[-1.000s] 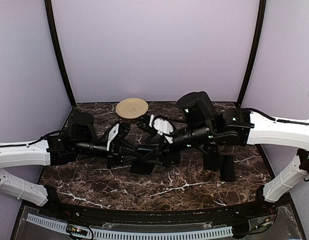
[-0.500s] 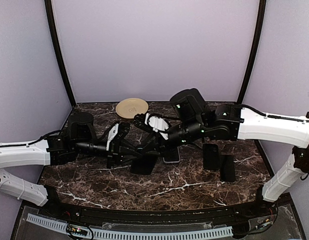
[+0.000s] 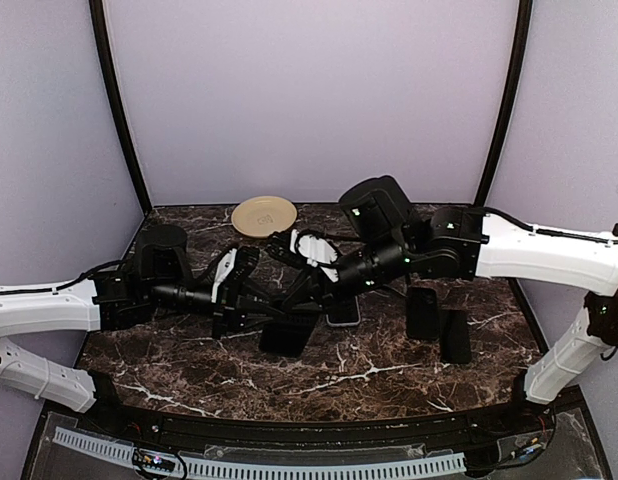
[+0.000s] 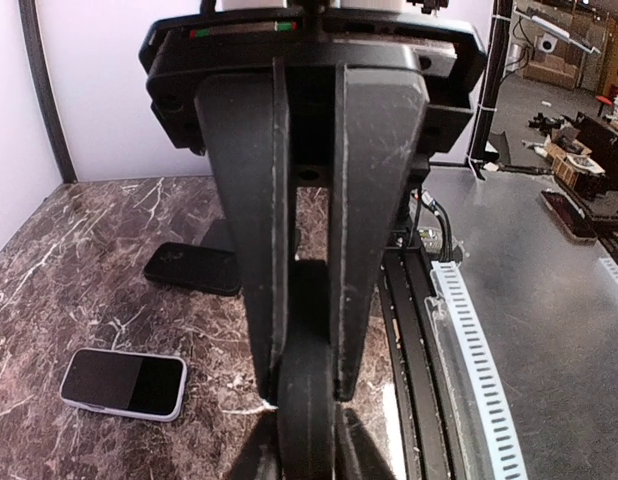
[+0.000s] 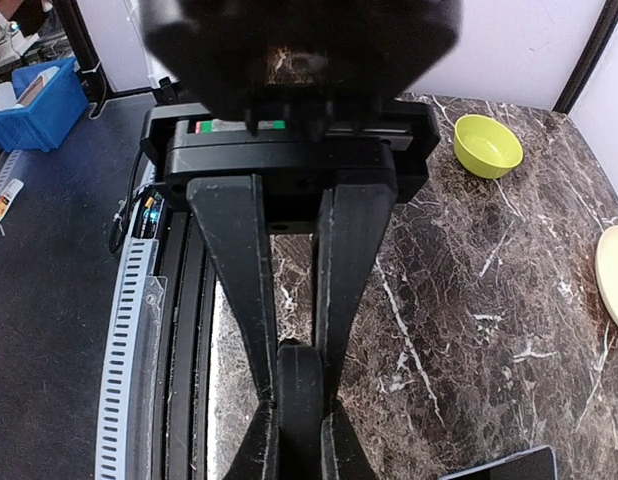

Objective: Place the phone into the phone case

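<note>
The black phone case point(image 3: 286, 337) is held up between both arms well above the marble table. My left gripper point(image 3: 253, 318) is shut on one of its edges, which shows as a rounded black rim point(image 4: 307, 410) between the fingers. My right gripper point(image 3: 305, 299) is shut on the opposite edge point(image 5: 300, 400). The phone point(image 3: 341, 313), with a dark screen and white rim, lies flat on the table just right of the case and under the right arm. It also shows in the left wrist view as the phone point(image 4: 124, 383), untouched.
Two black slabs point(image 3: 421, 312) point(image 3: 455, 336) lie at the right of the table, and one black slab point(image 4: 194, 268) shows beyond the phone. A tan plate point(image 3: 264, 216) sits at the back. A green bowl point(image 5: 487, 145) stands by the left arm. The table's front rail point(image 3: 289, 432) is near.
My right arm has moved only slightly and its jaws have shut on the case's edge. The case has shifted slightly toward the near side. The left gripper has kept its hold.
</note>
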Robot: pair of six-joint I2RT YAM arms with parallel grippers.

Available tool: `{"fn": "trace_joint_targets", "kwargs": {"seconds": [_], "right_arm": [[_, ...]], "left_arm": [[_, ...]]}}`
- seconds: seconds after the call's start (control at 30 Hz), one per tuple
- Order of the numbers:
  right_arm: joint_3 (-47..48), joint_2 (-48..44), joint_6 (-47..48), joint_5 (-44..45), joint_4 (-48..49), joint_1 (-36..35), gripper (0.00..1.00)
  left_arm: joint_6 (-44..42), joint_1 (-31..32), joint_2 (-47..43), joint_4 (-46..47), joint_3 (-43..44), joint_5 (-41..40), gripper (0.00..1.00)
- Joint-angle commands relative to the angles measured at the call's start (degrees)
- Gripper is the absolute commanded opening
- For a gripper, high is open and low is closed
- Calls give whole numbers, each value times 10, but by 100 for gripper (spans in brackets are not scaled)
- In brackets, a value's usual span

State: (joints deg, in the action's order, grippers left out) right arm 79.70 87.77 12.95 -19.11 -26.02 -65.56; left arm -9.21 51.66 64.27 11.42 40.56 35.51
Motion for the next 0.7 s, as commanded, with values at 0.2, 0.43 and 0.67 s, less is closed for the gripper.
{"fn": "trace_joint_targets", "kwargs": {"seconds": [0.2, 0.43, 0.67], "right_arm": [[29, -62, -19, -13, 29, 7, 0], [10, -76, -25, -28, 51, 6, 0], [-67, -120, -52, 1, 105, 8, 41]], "left_arm": [[9, 3, 2, 33, 18, 27, 31], [24, 3, 16, 41, 20, 45, 6], [70, 1, -10, 94, 10, 35, 0]]}}
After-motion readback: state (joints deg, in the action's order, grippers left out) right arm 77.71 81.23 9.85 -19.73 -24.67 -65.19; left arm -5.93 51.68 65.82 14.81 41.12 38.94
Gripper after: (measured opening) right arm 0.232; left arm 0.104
